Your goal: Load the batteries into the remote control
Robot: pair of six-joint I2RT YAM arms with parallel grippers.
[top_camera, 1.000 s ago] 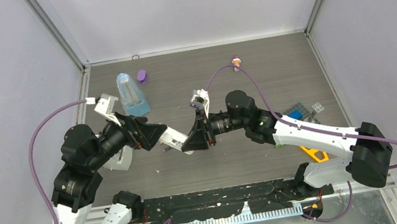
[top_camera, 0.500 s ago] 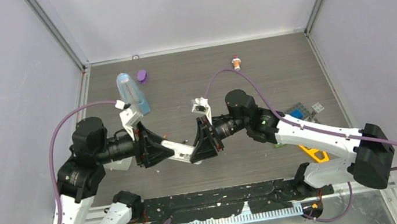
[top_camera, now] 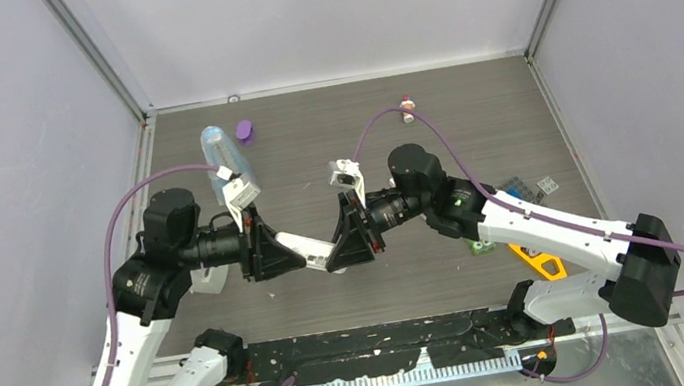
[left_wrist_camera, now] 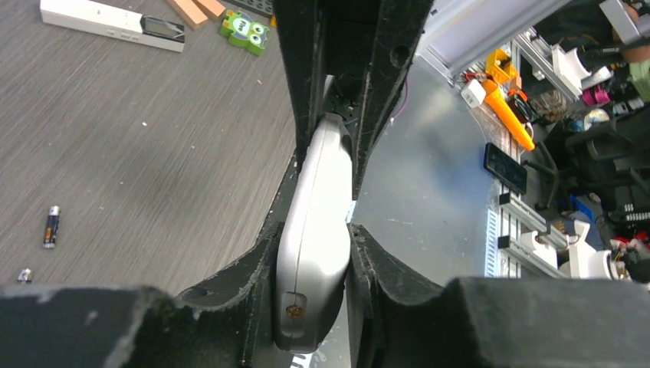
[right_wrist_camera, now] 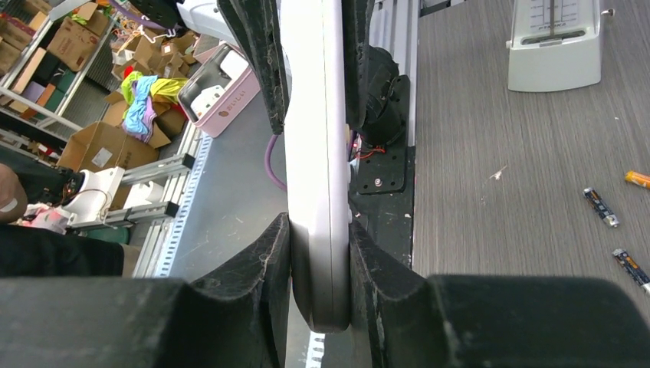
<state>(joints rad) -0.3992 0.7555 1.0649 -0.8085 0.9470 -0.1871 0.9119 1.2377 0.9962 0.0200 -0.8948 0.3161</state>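
- 1 remote control (top_camera: pixel 311 249), 2 grippers, and 3 batteries (right_wrist_camera: pixel 600 207) in the right wrist view: 1 orange, 2 dark.
- The batteries lie loose on the table (right_wrist_camera: pixel 521 153), apart from both grippers.
- The remote's battery bay shows in no view, so I cannot tell what is in it.
- The remote is held off the table near its front middle, spanning the 2 grippers.
- The left gripper (top_camera: pixel 289 259) is clenched on 1 end, the right gripper (top_camera: pixel 335 255) on the other.

Purple cap (top_camera: pixel 244 130) nr blue-tinted container (top_camera: pixel 214 148) at back L; red/white btl (top_camera: pixel 406 106) back ctr.
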